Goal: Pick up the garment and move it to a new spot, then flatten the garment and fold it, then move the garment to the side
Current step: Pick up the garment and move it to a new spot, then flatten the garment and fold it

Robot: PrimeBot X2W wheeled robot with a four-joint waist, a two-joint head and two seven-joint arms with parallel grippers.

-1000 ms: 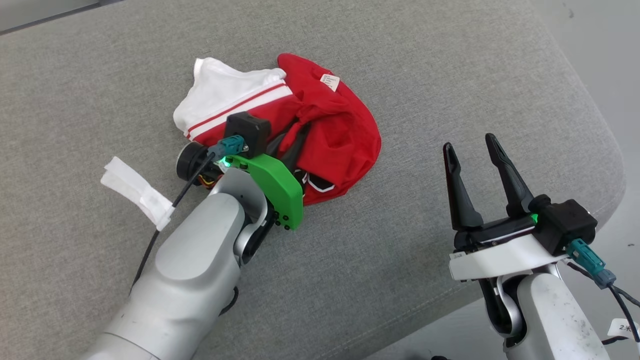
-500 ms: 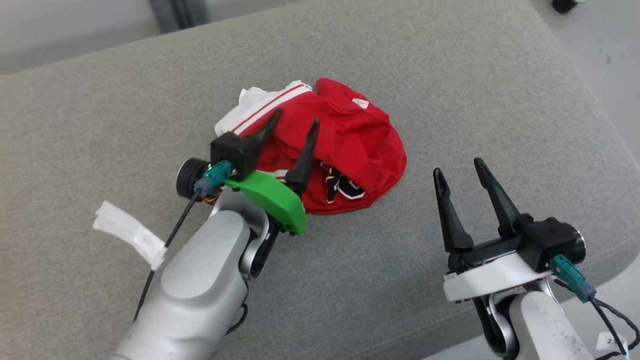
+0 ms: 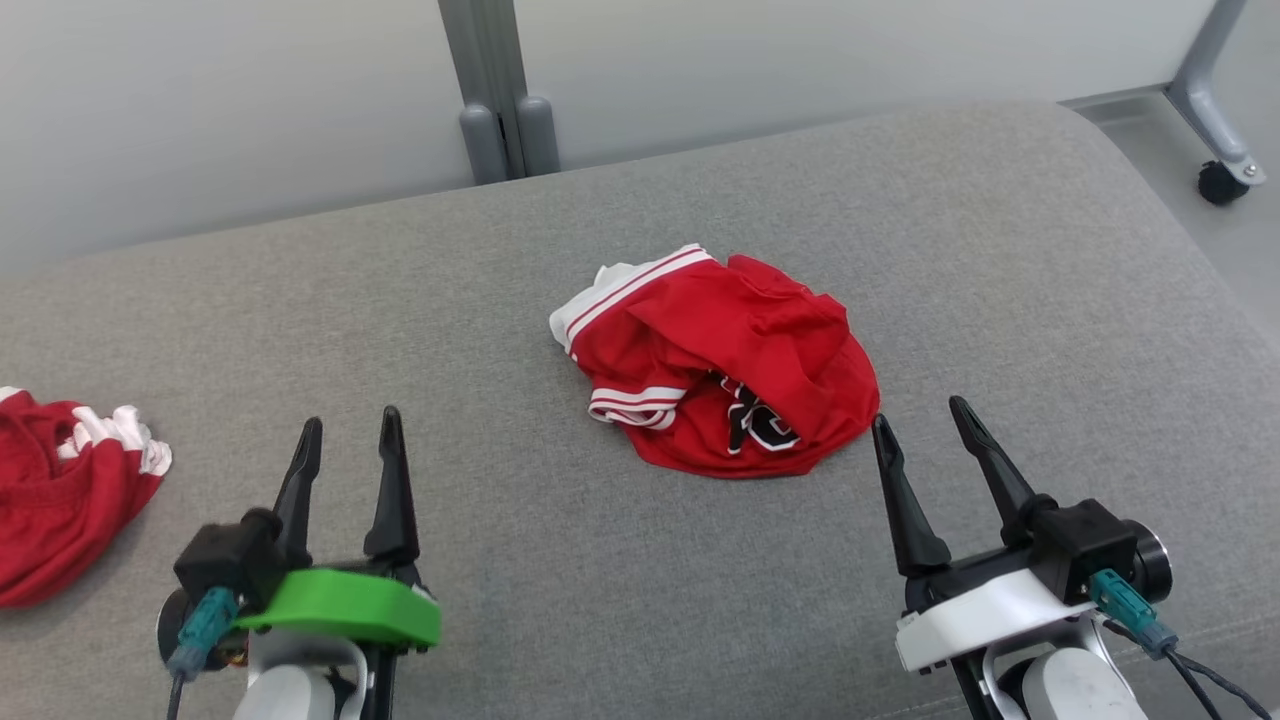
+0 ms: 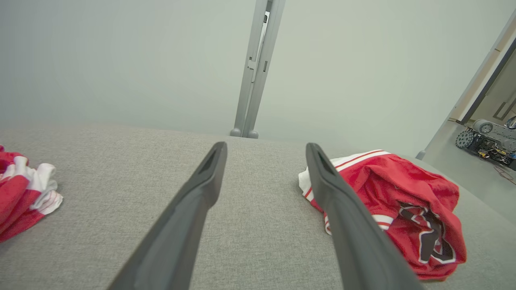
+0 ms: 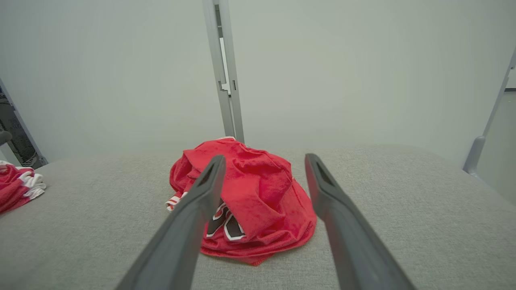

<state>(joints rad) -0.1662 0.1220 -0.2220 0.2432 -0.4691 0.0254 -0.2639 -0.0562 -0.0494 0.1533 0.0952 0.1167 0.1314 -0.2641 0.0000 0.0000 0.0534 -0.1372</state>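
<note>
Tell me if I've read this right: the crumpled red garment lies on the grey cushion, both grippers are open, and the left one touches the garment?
One thing is off. The left gripper does not touch the red garment; in the head view it hangs open over bare grey cushion, well apart from it. The right gripper is open too.

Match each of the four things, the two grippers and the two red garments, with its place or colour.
Column one:
1. left gripper
2. right gripper
3. garment with black lettering
4. garment showing no lettering

Column two:
a. centre of the cushion
b. white at the wrist
c. far left of the cushion
d. green at the wrist

Pairs: 1-d; 2-b; 3-a; 4-c
</note>
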